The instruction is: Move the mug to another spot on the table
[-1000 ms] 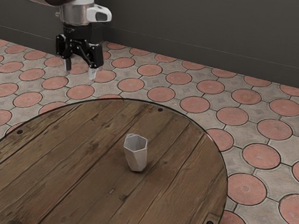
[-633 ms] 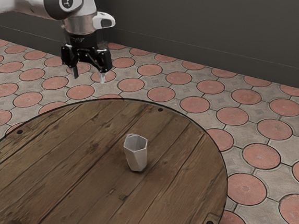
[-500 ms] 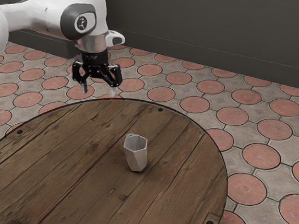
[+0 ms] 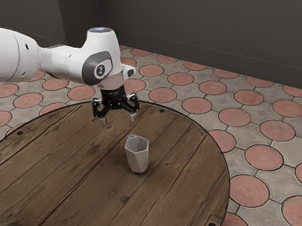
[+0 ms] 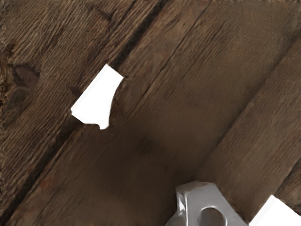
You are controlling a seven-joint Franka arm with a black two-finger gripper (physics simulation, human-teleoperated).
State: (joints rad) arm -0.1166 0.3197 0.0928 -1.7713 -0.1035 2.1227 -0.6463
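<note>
Exterior view shows my gripper (image 4: 118,118) hanging above the table (image 4: 67,164), jaws wide and empty, near the upright mug (image 4: 137,154) but apart from it, toward that view's left.

The mug (image 4: 137,153) is pale grey and faceted, with a six-sided rim and walls that narrow toward its base. It stands upright, mouth up, on the dark planks near the middle of the round wooden table (image 4: 57,157).

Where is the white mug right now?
In the exterior view the mug stands upright near the middle of the round table, toward that view's right of the open gripper.
</note>
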